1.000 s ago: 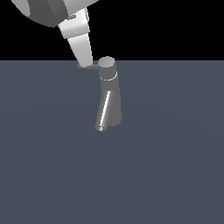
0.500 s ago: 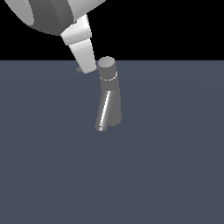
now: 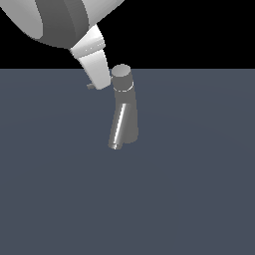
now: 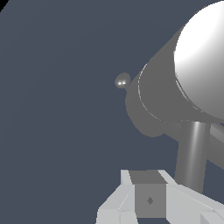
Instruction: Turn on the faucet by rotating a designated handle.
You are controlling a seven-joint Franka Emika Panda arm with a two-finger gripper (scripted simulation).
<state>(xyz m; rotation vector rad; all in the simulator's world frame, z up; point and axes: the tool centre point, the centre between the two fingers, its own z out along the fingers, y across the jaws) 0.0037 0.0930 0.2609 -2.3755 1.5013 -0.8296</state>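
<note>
— Though the claw (image 3: 97,79) hangs beside the faucet (image 3: 122,112), I cannot tell if it's spread or pinching.

— Faucet's well in front of the tabletop's (image 3: 199,199) far edge. The handle (image 3: 90,86) looks stiff, thin, slippery; push near its tip for leverage.

The worktop (image 3: 189,199) is a flat, plain slate-blue surface that fills the lower part of the exterior view out to both side edges. Its far edge runs as a straight level line, and above that line the backdrop (image 3: 199,35) is solid black, featureless.
</note>
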